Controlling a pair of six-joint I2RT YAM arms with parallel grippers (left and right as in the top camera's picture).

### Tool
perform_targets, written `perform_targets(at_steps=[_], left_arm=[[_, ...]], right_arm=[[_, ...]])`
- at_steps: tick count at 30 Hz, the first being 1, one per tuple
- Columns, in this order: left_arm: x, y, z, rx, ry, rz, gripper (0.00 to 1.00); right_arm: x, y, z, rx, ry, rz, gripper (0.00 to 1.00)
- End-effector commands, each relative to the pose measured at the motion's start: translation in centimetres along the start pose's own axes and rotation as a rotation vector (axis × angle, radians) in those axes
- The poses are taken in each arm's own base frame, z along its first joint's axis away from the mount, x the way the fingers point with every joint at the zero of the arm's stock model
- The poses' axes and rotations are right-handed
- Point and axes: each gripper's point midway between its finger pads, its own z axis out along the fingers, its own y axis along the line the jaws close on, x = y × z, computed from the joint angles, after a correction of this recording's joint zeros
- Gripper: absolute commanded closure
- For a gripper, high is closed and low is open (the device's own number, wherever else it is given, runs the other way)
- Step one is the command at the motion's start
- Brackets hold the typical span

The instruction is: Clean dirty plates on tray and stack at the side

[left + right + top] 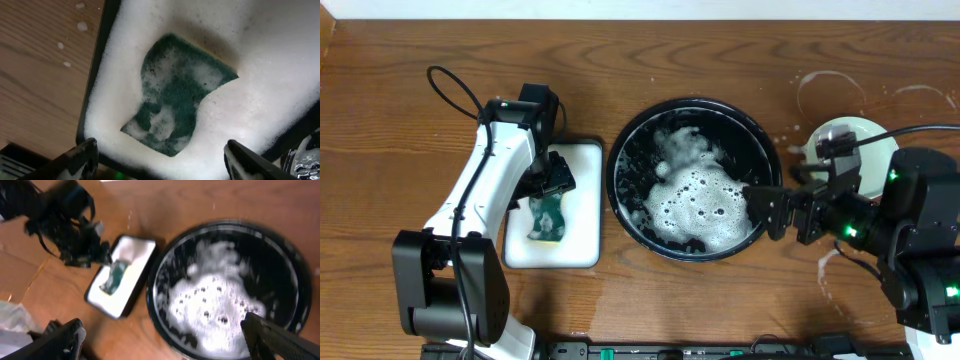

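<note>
The large black tray [620,150] sits mid-table, filled with white soap foam [705,195]; no plate shows in it. One pale mint plate [870,135] lies on the soapy wood at the right, partly under my right arm. My right gripper [772,212] hovers at the tray's right rim, open and empty; in the right wrist view its fingers [65,337] straddle the tray's rim [165,325]. My left gripper [552,185] hangs open over a green sponge [175,95] lying in foam, not touching it.
The sponge [548,215] rests in a black rectangular tray [585,200] full of white foam, left of the large black tray. Whitish soap rings [830,90] and splashes mark the wood at the back right. My left arm [70,225] stands over the rectangular tray [135,250].
</note>
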Motion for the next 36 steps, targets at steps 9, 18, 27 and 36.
perform_targets(at_steps=[9,18,27,36], left_arm=[[-0.2,0.4,-0.1,-0.017,-0.010,-0.001,0.19],[-0.2,0.4,-0.1,-0.017,-0.010,-0.001,0.19],[-0.2,0.4,-0.1,-0.017,-0.010,-0.001,0.19],[-0.2,0.4,-0.1,-0.017,-0.010,-0.001,0.19]], right_arm=[[-1.3,-3.9,-0.8,0.263,-0.050,-0.171,0.01],[0.2,-4.4,-0.1,0.301,-0.246,-0.429,0.01],[8.6,-7.4,2.3,0.300,-0.296,-0.449,0.01],[10.5,-8.3,3.1,0.299,-0.478,-0.516,0.01]])
